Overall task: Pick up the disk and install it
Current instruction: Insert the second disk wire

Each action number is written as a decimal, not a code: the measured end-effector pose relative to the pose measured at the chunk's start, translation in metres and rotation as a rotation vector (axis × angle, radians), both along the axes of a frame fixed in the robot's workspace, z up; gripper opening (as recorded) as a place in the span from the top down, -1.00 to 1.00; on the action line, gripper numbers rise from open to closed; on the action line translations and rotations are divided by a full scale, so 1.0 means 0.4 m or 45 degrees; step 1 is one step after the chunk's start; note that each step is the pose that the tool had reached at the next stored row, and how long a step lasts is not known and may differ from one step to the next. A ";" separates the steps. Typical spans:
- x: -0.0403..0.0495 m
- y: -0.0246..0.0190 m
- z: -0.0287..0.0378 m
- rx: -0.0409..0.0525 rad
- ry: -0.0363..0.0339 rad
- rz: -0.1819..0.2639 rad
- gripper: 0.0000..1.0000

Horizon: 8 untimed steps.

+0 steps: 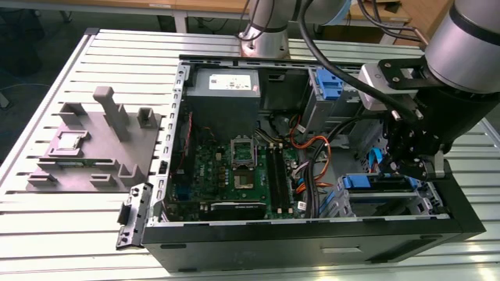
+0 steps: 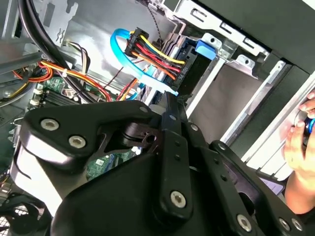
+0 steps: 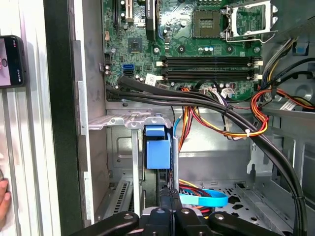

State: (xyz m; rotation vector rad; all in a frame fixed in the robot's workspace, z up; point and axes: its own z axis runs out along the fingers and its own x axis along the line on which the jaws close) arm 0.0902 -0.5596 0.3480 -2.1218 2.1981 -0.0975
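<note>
The disk (image 1: 375,182), in its bright blue carrier, sits in the lower drive bay at the front corner of the open computer case (image 1: 312,234), on the exterior view's right. My gripper (image 1: 413,171) hangs just above it. In the first wrist view the carrier's blue tab (image 3: 157,147) stands in the bay slot, with my gripper (image 3: 170,199) close in front of it, fingers together and nothing between them. The second wrist view has the gripper (image 2: 170,101) tip beside a light blue data cable (image 2: 142,69) and the blue tab (image 2: 205,49).
A bundle of coloured power wires (image 3: 231,123) and black cables (image 3: 197,96) crosses the case near the bay. The blue bracket (image 1: 328,82) sits in the upper bay. A grey fixture block (image 1: 93,146) lies on the slatted table. A person's hand (image 2: 300,147) is outside the case wall.
</note>
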 end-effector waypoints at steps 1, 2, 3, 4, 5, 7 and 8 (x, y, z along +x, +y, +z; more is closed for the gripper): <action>0.000 0.000 0.000 0.000 0.0002 0.000 0.80; 0.000 0.000 0.000 0.000 0.0004 0.000 0.80; 0.000 0.000 0.000 0.000 0.0006 0.000 0.80; 0.000 0.000 0.000 0.000 0.0008 0.000 0.80; 0.000 0.000 0.000 0.000 0.0009 0.000 0.80; 0.000 0.000 0.000 0.000 0.0016 0.000 0.80; 0.000 0.000 0.000 0.000 0.0020 0.000 0.80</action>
